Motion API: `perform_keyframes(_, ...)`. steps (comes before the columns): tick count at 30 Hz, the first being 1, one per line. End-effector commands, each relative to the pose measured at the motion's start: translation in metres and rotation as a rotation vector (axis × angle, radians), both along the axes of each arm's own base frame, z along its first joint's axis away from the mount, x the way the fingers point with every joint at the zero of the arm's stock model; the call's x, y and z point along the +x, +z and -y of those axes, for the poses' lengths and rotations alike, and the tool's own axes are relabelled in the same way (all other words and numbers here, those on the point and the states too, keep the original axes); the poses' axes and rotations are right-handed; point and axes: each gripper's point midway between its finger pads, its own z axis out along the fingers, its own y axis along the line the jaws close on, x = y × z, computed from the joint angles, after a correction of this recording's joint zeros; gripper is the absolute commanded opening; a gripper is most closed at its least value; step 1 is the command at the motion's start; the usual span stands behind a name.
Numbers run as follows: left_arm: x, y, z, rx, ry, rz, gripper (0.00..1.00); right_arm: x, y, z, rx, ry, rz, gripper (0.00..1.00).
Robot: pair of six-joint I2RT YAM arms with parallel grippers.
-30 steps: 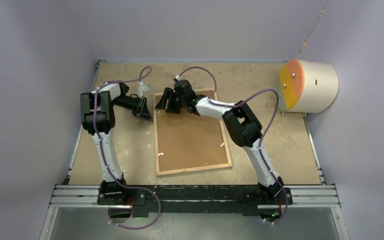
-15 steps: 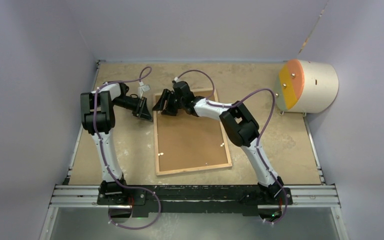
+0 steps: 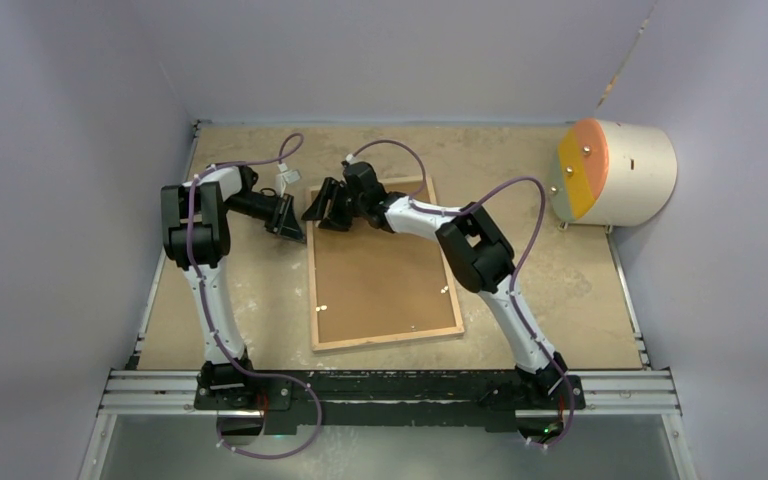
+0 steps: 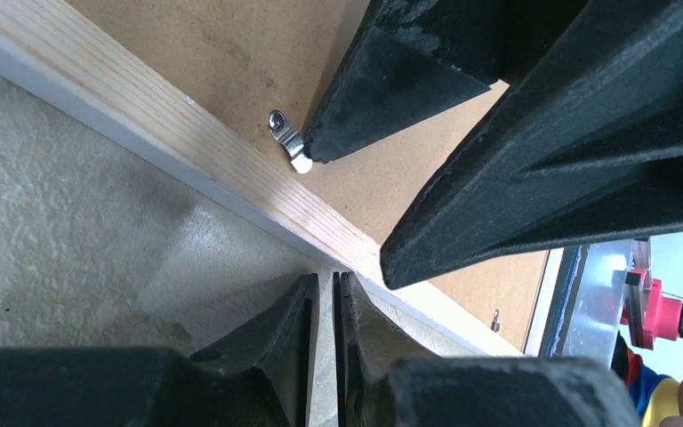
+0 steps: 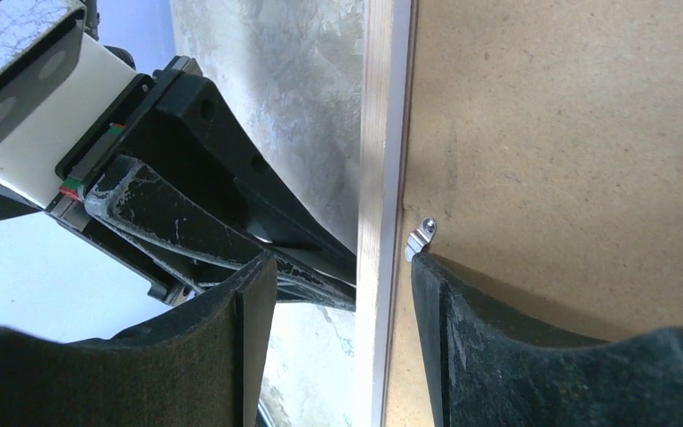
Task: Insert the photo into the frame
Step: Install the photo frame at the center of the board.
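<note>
The frame (image 3: 388,337) lies face down on the table, its light wood back up. The brown backing board (image 3: 380,270) sits inside it. The photo is hidden. My left gripper (image 3: 295,232) is shut and empty, its tips (image 4: 325,277) at the table right beside the frame's left rim (image 4: 187,133). My right gripper (image 3: 318,208) is open and straddles that same rim (image 5: 381,133) near the far left corner. One finger is outside the frame, and the other rests on the board, touching a small metal clip (image 5: 421,236). The clip also shows in the left wrist view (image 4: 289,147).
A cream cylinder with an orange face (image 3: 615,172) stands at the far right. Grey walls close in the table on the left, back and right. A metal rail (image 3: 390,385) runs along the near edge. More clips sit along the frame's right and near rims.
My right gripper has shifted a little to the left, from over the board to across the frame's left rim. My left arm has not moved.
</note>
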Motion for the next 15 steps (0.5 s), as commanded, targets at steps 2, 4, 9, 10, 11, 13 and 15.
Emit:
perform_keyframes(2,0.0039,0.0009,0.0043,0.003,-0.027,0.06,0.15,0.001,0.0022,-0.0117,0.023,0.007,0.002,0.6)
perform_keyframes(4,0.004,0.0012,0.0043,0.003,-0.028,0.063,0.15,0.0017,0.0026,-0.0127,0.029,0.006,0.002,0.6)
perform_keyframes(9,0.004,0.0013,0.0036,0.009,-0.03,0.066,0.15,0.0042,0.002,-0.0142,0.033,0.0,0.004,0.59)
perform_keyframes(10,0.0038,0.0016,0.0037,0.009,-0.031,0.068,0.15,0.0047,0.001,-0.0145,0.032,0.0,0.004,0.59)
perform_keyframes(11,0.0039,0.0021,0.0038,0.01,-0.032,0.07,0.14,0.0049,0.0007,-0.0148,0.032,-0.001,0.003,0.59)
perform_keyframes(13,0.0034,0.0016,0.0033,0.011,-0.033,0.069,0.14,0.0058,0.0005,-0.0153,0.033,-0.002,0.004,0.59)
perform_keyframes(15,0.0028,0.0025,0.0034,0.011,-0.033,0.069,0.14,0.0058,0.0016,-0.016,0.035,-0.002,0.007,0.59)
